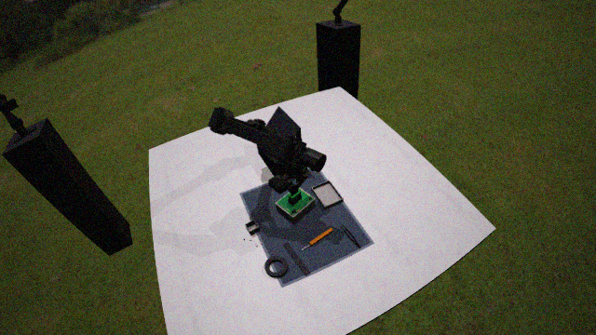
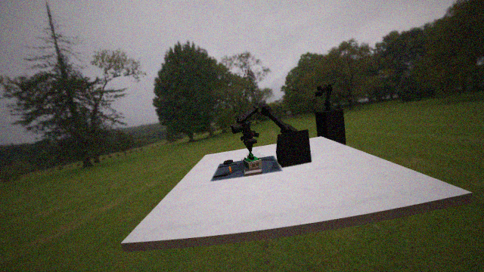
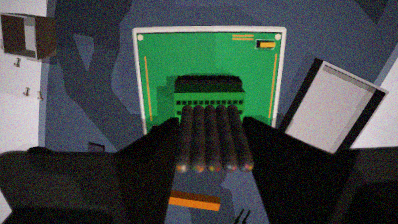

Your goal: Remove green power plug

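- While the gripper point(image 1: 294, 189) point(image 2: 249, 151) point(image 3: 210, 125) is clamping the green plug point(image 1: 294, 197) point(image 2: 250, 155) point(image 3: 210, 98), dark wires point(image 3: 215, 140) are extending from it.
- The plug is sitting at its socket on the circuit board point(image 1: 283, 205) point(image 2: 246, 159) point(image 3: 167, 52); how deep, I cannot tell.
- The grey tray point(image 1: 328, 194) point(image 2: 252, 172) point(image 3: 325, 107) is lying beside the board.
- An orange-handled tool point(image 1: 321, 236) point(image 2: 230, 169) point(image 3: 210, 125) is resting on the mat point(image 1: 272, 242) point(image 2: 270, 164) point(image 3: 125, 12).
- Beyond the table point(image 1: 396, 205) point(image 2: 295, 204) point(image 3: 17, 110), black pedestals point(image 1: 338, 56) point(image 2: 330, 126) are standing.
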Available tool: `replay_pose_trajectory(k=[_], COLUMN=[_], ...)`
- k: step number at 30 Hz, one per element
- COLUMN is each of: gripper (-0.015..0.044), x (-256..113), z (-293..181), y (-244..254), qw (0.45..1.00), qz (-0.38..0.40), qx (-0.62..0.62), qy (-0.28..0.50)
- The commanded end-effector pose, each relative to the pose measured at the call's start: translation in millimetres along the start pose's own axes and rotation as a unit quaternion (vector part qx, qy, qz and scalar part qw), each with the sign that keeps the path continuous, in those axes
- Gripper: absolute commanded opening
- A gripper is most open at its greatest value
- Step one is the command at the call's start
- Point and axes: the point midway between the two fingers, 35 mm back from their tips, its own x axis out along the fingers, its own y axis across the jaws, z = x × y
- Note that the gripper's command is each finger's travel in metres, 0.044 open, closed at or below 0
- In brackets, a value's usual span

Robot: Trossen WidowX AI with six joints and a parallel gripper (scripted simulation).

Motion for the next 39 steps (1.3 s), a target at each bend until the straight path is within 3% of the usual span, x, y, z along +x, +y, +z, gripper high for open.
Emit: replay_pose_trajectory(k=[1,15,30,39], gripper=[0.0,0.0,0.0,0.0], x=[-14,-16,-19,-21], z=[0,-1,0,0], y=[-9,15,-8,7], qw=[0.999,0.995,0.999,0.998], qz=[0.035,-0.102,0.035,-0.054], qx=[-0.009,-0.011,-0.009,-0.011], qy=[0.016,0.015,0.016,0.016])
